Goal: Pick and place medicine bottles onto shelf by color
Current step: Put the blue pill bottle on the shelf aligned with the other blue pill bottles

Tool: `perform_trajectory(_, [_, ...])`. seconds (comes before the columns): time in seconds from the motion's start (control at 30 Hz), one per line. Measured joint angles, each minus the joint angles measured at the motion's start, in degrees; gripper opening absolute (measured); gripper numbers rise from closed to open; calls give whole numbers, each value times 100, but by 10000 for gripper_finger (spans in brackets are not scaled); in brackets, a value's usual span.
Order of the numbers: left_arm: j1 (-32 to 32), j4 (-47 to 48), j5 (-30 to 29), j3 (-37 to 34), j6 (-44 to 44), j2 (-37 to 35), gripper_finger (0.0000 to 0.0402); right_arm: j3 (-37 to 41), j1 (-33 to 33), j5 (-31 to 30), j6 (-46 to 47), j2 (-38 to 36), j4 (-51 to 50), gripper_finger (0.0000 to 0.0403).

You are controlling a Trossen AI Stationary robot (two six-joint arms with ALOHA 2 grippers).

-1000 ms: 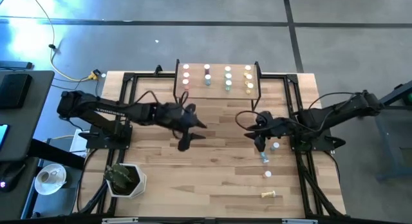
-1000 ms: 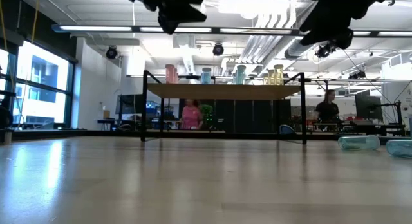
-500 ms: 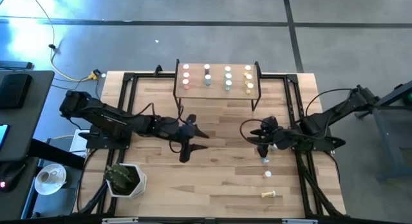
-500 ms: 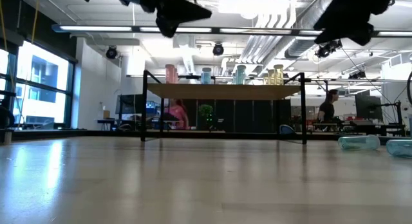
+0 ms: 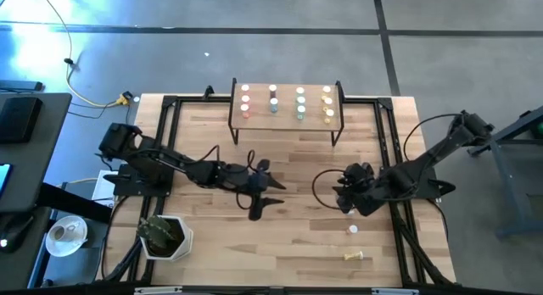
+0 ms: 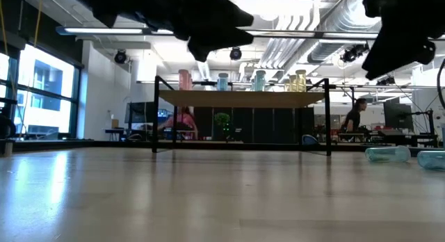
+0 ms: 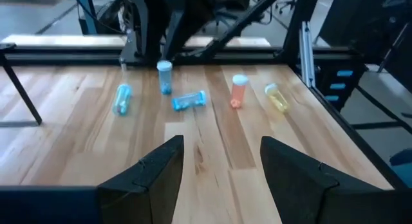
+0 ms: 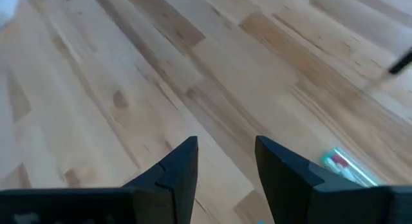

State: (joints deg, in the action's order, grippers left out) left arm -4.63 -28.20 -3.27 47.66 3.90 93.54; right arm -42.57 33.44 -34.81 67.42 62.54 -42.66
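1. Left gripper (image 7: 219,179) hangs released over mid-bench (image 5: 288,244), empty; loose bottles (image 7: 190,100) lie well ahead.
2. Right gripper (image 8: 225,166) released, empty, bottle (image 8: 347,167) nearby.
3. Sorted bottles (image 5: 286,102) top the shelf (image 5: 286,119).

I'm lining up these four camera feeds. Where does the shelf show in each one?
High view: the shelf is at top centre, by the table's far edge.
Low view: mid-picture, its board seen edge-on on thin black legs.
Left wrist view: not clearly in it; a thin dark bar at the edge may be a leg.
Right wrist view: only the dark end of a leg, at the right edge.
Shared landmark: the pink bottles at the picture-left end of the shelf in both views.
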Motion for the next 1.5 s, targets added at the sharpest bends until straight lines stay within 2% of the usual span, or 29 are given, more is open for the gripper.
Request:
perform_trajectory(0.13, [101,-189,0,0,-2,121,197,0,327,-265,636,141,-234,147])
perform_trajectory(0.33, [357,-176,0,11,-73,140,197,0,840,-269,1978,192,-589,147])
perform_trajectory(0.5, [570,-170,173,157,-347,140,197,0,1185,-54,3205,211,-648,147])
perform_trajectory(0.63, [678,-169,456,258,-614,140,197,0,1326,370,3732,275,-896,147])
perform_trajectory(0.9, [724,-117,470,267,-658,140,197,0,1312,1790,4039,271,-1473,147])
perform_trajectory(1.3, [740,-142,432,267,-866,140,197,0,1310,1832,4994,271,-2363,147])
perform_trajectory(1.5, [740,-141,432,267,-866,140,197,0,1391,1867,5002,447,-2018,147])
